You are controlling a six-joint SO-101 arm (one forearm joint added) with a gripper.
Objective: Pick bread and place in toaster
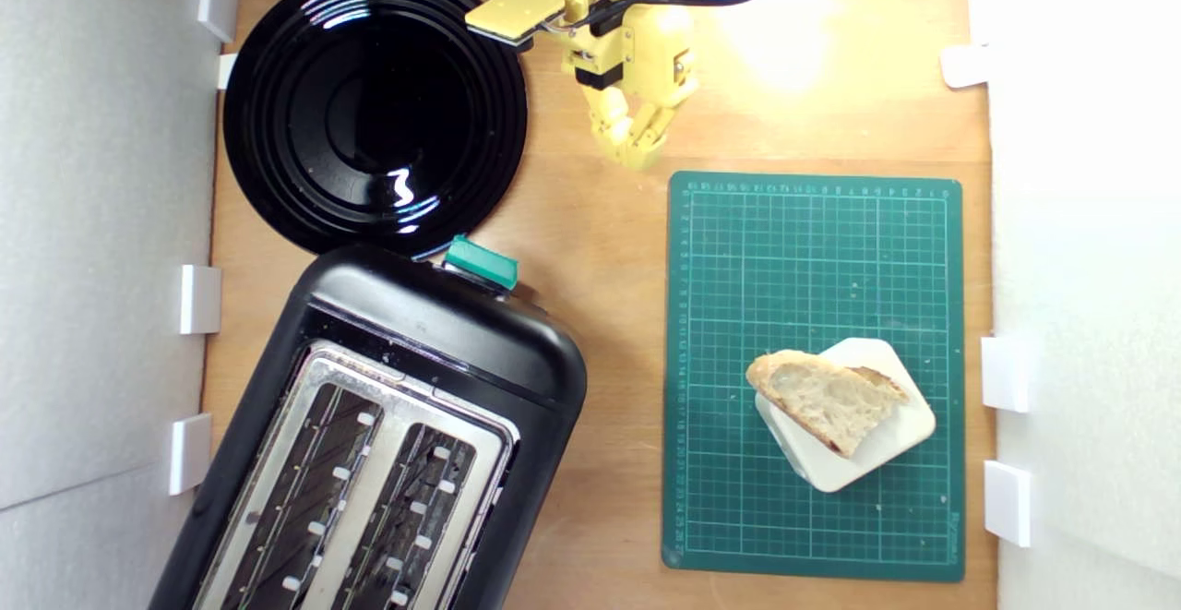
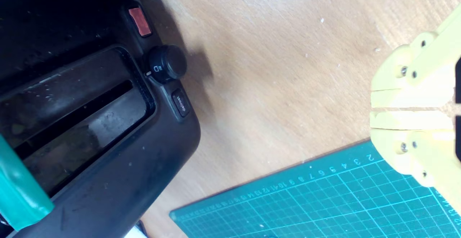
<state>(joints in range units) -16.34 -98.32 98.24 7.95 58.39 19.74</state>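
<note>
Yellow SO-101 arm [image 1: 620,33] enters at top centre of exterior view, folded compactly, links stacked, black cable looping off toward upper right. Flat yellow camera plate juts toward exterior view's left from wrist. Gripper [image 1: 637,153] points down frame, tip in upper-middle area. In wrist view gripper [image 2: 374,113] sits at right edge, two yellow fingers [image 2: 407,97] pressed together, only thin seam between them, nothing held. Screw heads visible on each finger.

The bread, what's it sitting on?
The bread lies on a rounded-square white block, which sits on the green cutting mat. The part of the block under the bread is covered, so it cannot be seen.
</note>
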